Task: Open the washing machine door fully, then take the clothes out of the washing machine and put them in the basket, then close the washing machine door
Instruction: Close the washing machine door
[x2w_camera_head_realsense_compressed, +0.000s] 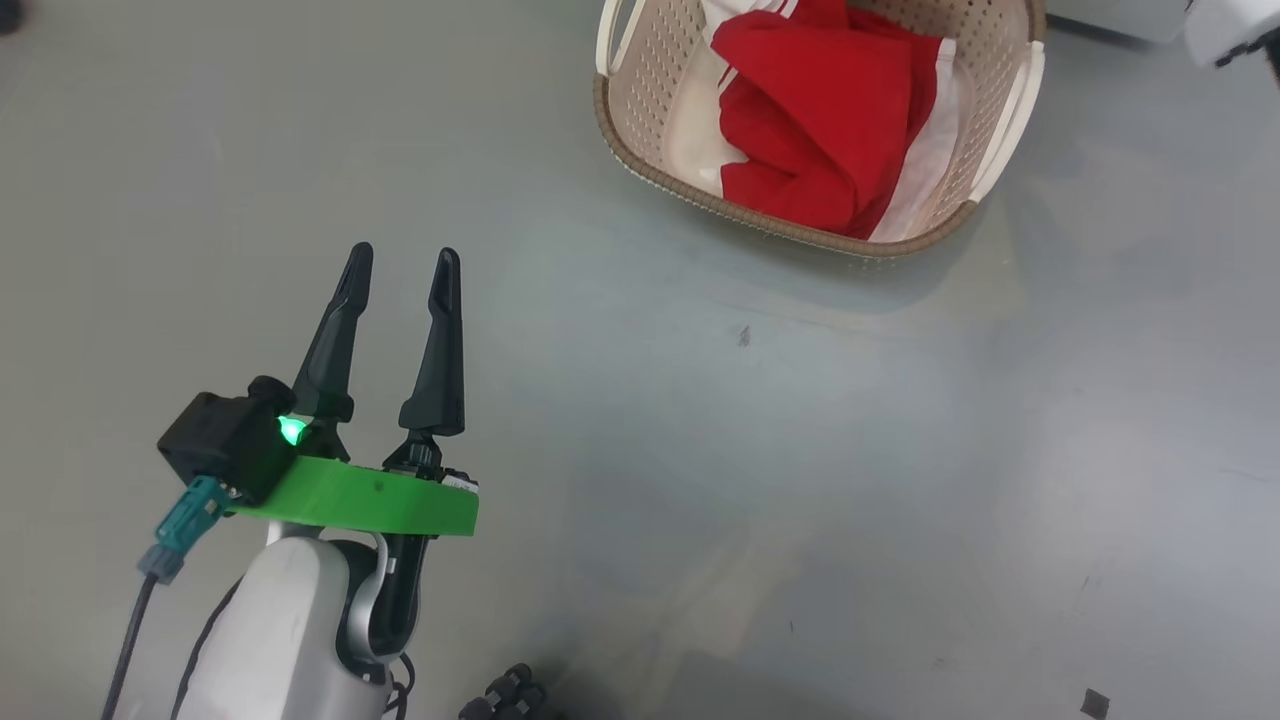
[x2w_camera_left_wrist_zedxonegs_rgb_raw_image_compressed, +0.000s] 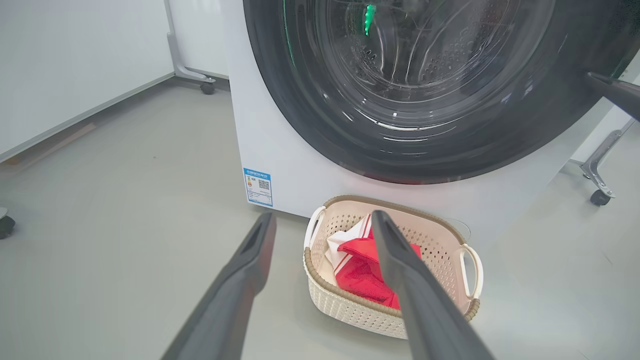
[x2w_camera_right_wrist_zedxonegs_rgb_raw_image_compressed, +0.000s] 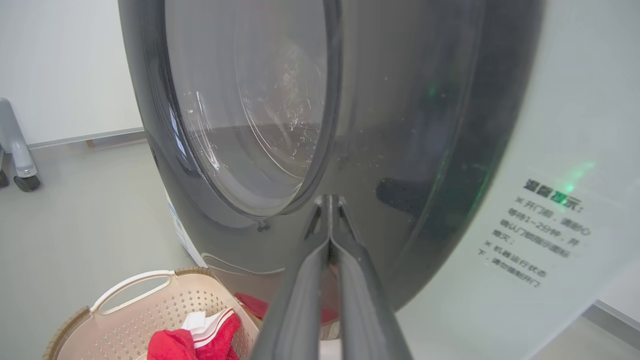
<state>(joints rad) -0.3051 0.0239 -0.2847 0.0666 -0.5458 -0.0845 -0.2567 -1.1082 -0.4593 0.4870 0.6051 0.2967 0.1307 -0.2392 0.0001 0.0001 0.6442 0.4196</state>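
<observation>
The right gripper (x2w_camera_right_wrist_zedxonegs_rgb_raw_image_compressed: 330, 207), pinched shut and empty, has its tips on the door's (x2w_camera_right_wrist_zedxonegs_rgb_raw_image_compressed: 425, 150) black rim, seemingly touching. The clothes (x2w_camera_head_realsense_compressed: 810, 120) lie in the basket (x2w_camera_left_wrist_zedxonegs_rgb_raw_image_compressed: 345, 307) just before the machine (x2w_camera_left_wrist_zedxonegs_rgb_raw_image_compressed: 280, 150), so door-closing is in hand. The next move is likely a firm push to latch. The left gripper (x2w_camera_head_realsense_compressed: 404, 255) hangs wide and empty, left of the basket.

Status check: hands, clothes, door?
Left hand open, empty, over floor. Right hand shut, tips at door rim. Clothes in basket, sitting just below door. Door looks shut or nearly.
</observation>
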